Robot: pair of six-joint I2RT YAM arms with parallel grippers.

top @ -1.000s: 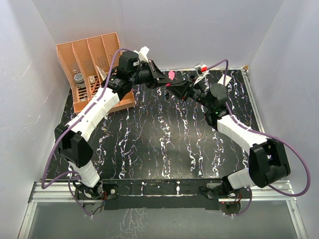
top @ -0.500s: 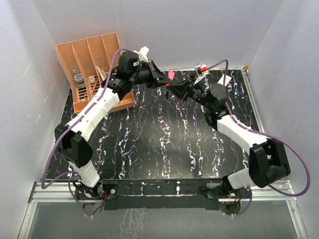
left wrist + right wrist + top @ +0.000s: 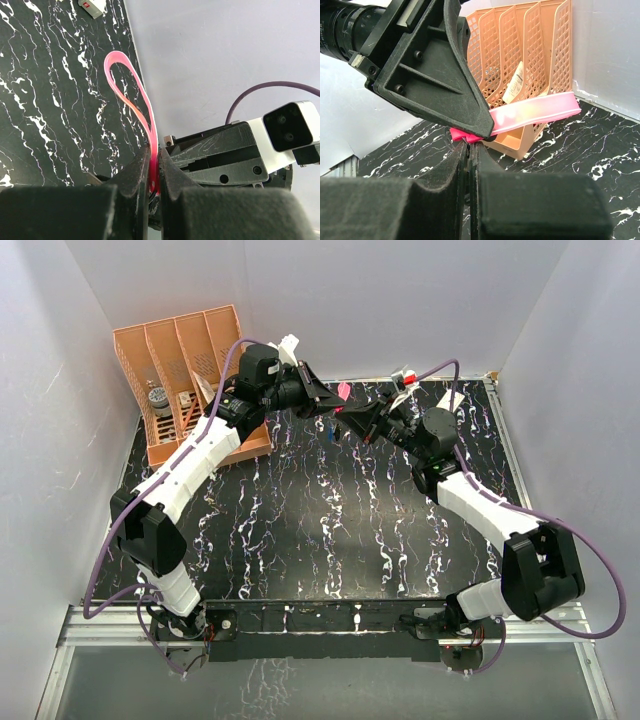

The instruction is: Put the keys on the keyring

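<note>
The keyring (image 3: 131, 95) is a pink strap loop, and my left gripper (image 3: 154, 150) is shut on its lower end above the back of the table. From above, the strap (image 3: 343, 390) pokes out between the two grippers. My left gripper (image 3: 325, 402) and right gripper (image 3: 347, 420) meet tip to tip. In the right wrist view my right gripper (image 3: 469, 145) is shut on the strap's bunched pink end (image 3: 462, 135). The left arm's finger (image 3: 435, 65) hangs just above. A small dark-blue thing, likely the keys, hangs below the strap.
An orange file organizer (image 3: 185, 380) stands at the back left, with small items in its slots; it also shows behind the strap (image 3: 530, 55). A small grey box (image 3: 92, 6) lies near the back wall. White walls close in on three sides.
My right gripper has closed its jaws at the strap's end. Both arms have stayed nearly where they were.
</note>
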